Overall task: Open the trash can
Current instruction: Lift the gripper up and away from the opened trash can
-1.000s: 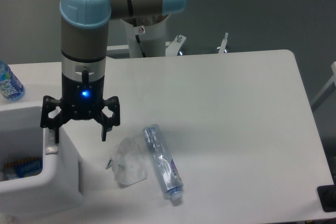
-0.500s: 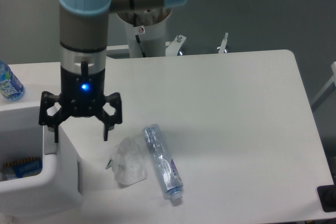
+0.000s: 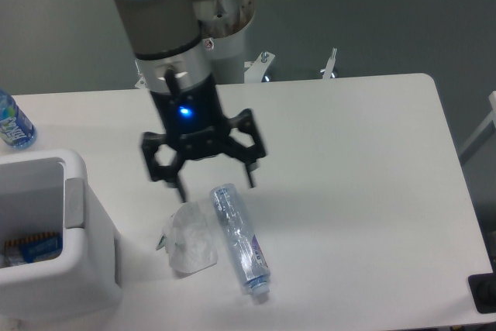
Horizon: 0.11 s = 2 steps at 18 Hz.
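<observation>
The trash can (image 3: 58, 273) is a large white boxy bin at the table's lower left. Its top stands open, and coloured litter (image 3: 31, 247) shows inside. A grey latch strip (image 3: 74, 201) sits on its right rim. My gripper (image 3: 215, 186) is open and empty, hanging above the table to the right of the can, well apart from it. Its fingertips are high above a crumpled clear bottle (image 3: 191, 239) and a clear plastic bottle (image 3: 240, 238).
A blue-labelled bottle (image 3: 12, 122) stands at the table's far left edge behind the can. The robot's base (image 3: 221, 52) stands at the table's back edge. The table's right edge (image 3: 453, 160) runs diagonally down the right side.
My gripper has swung right and away from the trash can's right rim to above the two bottles. It stays open. The can's top stays open.
</observation>
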Motion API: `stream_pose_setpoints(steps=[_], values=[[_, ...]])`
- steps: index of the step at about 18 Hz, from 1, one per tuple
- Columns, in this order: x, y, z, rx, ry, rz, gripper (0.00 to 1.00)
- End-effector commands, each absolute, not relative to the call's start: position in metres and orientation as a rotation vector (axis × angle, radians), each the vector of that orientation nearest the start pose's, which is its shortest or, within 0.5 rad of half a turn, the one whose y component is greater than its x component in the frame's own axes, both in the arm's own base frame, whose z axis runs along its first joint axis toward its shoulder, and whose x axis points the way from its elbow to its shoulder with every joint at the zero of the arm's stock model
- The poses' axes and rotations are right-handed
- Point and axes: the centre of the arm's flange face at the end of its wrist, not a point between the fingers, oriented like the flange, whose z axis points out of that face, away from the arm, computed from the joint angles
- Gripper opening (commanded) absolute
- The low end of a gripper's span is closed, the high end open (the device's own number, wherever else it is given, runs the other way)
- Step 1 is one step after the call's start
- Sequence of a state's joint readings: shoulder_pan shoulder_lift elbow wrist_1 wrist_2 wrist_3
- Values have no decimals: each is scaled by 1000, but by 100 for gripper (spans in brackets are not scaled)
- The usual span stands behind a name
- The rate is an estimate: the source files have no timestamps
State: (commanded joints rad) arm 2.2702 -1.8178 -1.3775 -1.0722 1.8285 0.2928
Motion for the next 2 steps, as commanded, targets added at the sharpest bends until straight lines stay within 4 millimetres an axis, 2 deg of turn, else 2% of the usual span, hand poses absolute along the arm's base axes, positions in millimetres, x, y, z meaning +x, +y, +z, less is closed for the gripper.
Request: stream_pose_setpoints(steps=[2], values=[[-338,539,509,-2745,-647,634,100]])
